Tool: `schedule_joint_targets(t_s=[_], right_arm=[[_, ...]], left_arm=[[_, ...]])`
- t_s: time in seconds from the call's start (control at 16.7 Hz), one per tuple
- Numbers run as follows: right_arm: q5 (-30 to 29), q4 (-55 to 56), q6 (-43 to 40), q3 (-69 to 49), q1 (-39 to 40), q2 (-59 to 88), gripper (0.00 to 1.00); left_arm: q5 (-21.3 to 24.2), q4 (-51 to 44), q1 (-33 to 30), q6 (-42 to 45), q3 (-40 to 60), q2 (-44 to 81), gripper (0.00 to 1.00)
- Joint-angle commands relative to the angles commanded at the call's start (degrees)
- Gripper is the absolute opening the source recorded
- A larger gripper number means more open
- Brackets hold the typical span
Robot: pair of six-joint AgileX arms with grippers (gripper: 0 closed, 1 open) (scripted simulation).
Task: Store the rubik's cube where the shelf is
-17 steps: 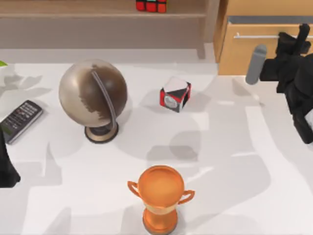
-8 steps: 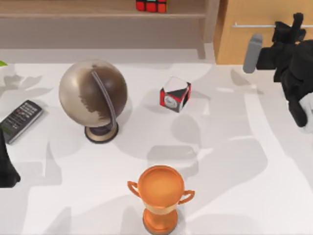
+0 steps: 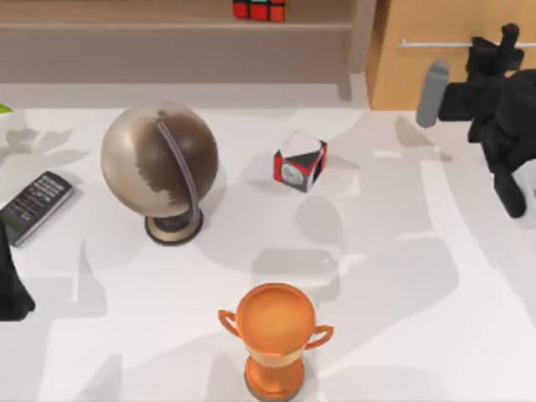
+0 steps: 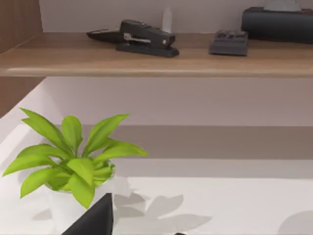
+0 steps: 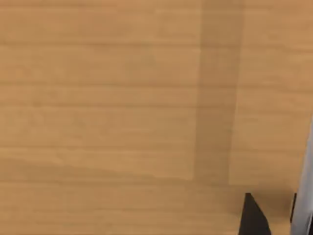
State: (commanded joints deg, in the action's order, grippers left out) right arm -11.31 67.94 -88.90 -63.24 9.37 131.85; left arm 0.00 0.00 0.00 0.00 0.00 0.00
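One rubik's cube [image 3: 259, 9] resting on the shelf [image 3: 126, 27] at the tabletop's far edge, right gripper [image 3: 494, 46] at the drawer front [image 3: 444, 21] by the far right corner, finger state impossible to tell, left arm [image 3: 10, 289] parked at the left edge.

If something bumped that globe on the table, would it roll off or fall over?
The globe probably would not roll freely: its ball sits in an arc on a round base. It looks top-heavy, the ball being much wider than the base, so a push high up might tip it. A nudge at the base would more likely slide it across the smooth table.
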Motion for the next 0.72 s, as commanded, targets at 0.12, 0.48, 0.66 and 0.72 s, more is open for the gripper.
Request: schedule_joint_targets(t_s=[0.12, 0.48, 0.66, 0.72], right_arm=[[0.0, 0.0, 0.0, 0.0, 0.0, 0.0, 0.6], [0.0, 0.0, 0.0, 0.0, 0.0, 0.0, 1.0], [0.0, 0.0, 0.0, 0.0, 0.0, 0.0, 1.0], [0.0, 0.0, 0.0, 0.0, 0.0, 0.0, 1.0]], left_arm=[[0.0, 0.0, 0.0, 0.0, 0.0, 0.0, 1.0], [0.0, 0.0, 0.0, 0.0, 0.0, 0.0, 1.0], [0.0, 0.0, 0.0, 0.0, 0.0, 0.0, 1.0], [0.0, 0.0, 0.0, 0.0, 0.0, 0.0, 1.0]])
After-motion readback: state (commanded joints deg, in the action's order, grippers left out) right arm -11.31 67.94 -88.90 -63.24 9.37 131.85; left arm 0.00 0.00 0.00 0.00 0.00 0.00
